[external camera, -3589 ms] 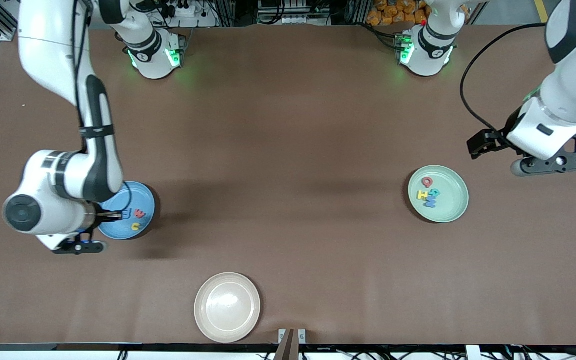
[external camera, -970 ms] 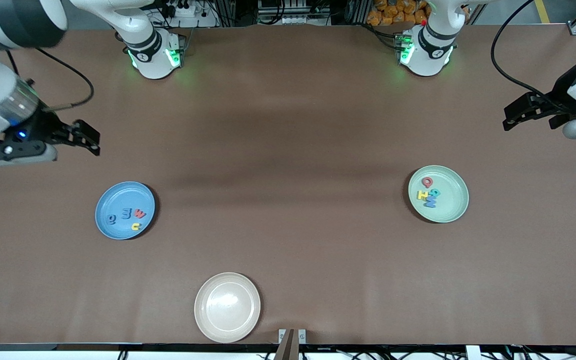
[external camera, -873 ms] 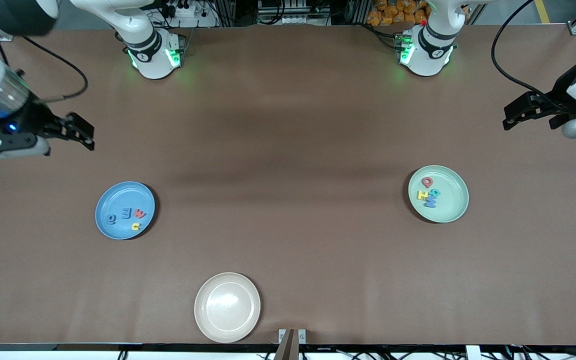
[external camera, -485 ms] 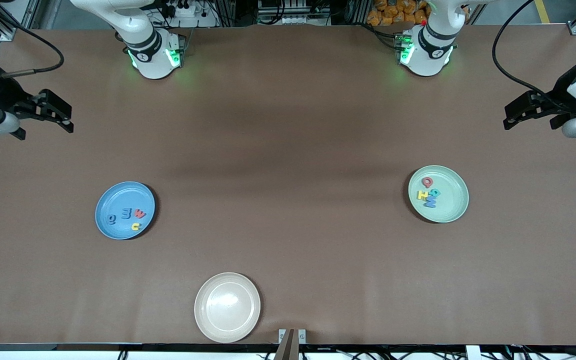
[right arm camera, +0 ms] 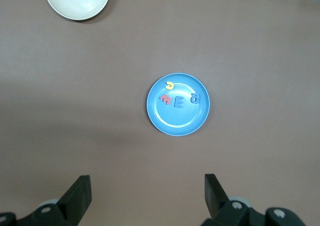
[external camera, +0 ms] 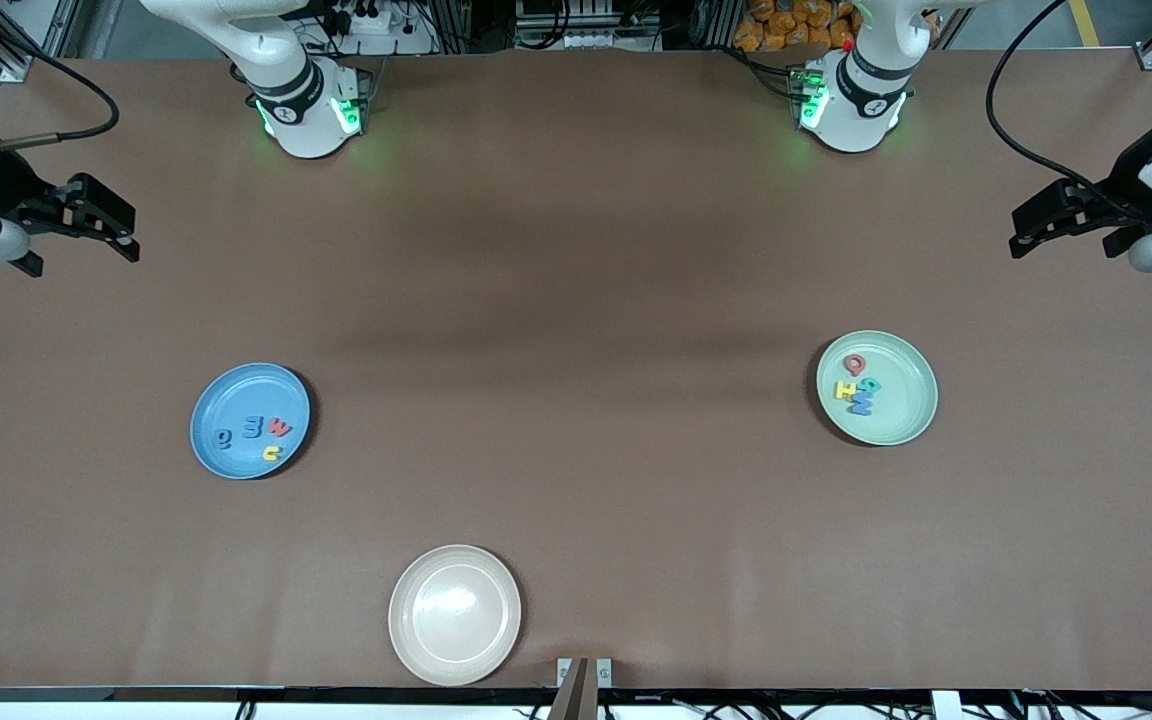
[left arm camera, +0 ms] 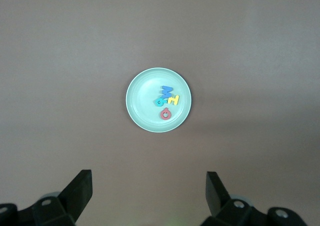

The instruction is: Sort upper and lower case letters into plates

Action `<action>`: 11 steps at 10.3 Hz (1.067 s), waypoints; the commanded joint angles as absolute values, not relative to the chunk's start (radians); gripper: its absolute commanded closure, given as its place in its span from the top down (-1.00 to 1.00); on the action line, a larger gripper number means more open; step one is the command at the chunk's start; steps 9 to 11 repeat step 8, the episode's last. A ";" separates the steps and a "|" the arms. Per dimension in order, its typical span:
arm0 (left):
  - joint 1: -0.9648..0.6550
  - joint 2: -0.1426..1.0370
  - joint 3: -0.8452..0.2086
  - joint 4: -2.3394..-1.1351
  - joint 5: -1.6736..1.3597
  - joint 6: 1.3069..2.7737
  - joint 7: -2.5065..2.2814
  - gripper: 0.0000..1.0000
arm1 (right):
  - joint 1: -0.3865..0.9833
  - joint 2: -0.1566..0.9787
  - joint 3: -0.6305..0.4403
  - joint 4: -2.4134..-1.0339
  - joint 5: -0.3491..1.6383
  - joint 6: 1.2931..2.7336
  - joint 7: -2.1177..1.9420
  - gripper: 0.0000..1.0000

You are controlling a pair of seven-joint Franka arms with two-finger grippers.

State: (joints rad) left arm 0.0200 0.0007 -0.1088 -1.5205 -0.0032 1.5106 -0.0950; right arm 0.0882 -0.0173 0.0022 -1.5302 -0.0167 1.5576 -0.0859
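The plates, sky blue (external camera: 250, 421) at eight o'clock and mint green (external camera: 876, 388) at four, each hold letters, while the left gripper (external camera: 1076, 215) and right gripper (external camera: 76, 215) hang wide-jawed and empty, so the likeliest fault is a missorted letter going unnoticed.

The only readable signs are lying in two plates. The green plate (external camera: 901, 400) is holding foam letters: a red Q (external camera: 854, 364), a teal one (external camera: 870, 385) (G or a 9, hard to tell), a yellow H (external camera: 845, 390) and a blue W (external camera: 861, 405). The blue plate (external camera: 236, 460) is carrying a red w (external camera: 281, 428), a yellow u (external camera: 271, 453), a blue a (external camera: 224, 437) and a blue m (external camera: 252, 427).
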 commanded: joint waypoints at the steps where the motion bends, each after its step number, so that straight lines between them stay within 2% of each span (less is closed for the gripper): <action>1: 0.023 -0.014 -0.107 -1.517 -0.002 1.493 -0.061 1.00 | 0.072 -0.015 0.009 -1.513 -0.017 1.539 -0.100 1.00; 11: 0.023 -0.012 -0.107 -1.511 0.000 1.467 -0.061 1.00 | 0.074 -0.015 0.011 -1.513 -0.015 1.523 -0.095 1.00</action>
